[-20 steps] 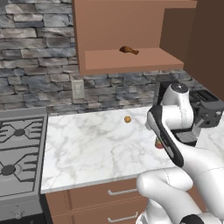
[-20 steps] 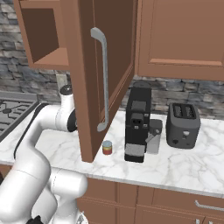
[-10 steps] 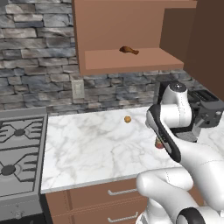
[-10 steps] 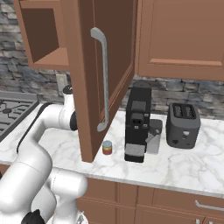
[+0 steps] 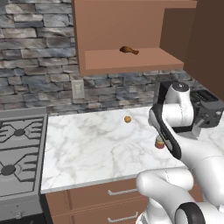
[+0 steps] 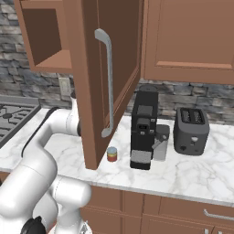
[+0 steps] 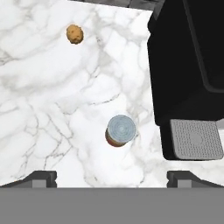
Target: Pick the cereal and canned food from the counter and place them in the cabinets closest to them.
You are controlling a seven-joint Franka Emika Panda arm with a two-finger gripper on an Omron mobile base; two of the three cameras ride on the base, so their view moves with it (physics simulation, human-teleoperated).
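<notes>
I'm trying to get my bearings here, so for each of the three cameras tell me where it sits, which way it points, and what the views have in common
Left base view: behind the arm's left, facing forward and down over the counter, stovetop and open cabinet; white arm at lower right.
Right base view: behind the arm's right, facing the cabinet door, coffee machine and toaster; arm at lower left.
Hand view: on the hand, looking straight down; the open claw has its fingertips at the bottom.
Shared: all three show the can on the counter; it is beside the coffee machine.

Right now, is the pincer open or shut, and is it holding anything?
Pincer: open and empty, above the can on the counter.
</notes>
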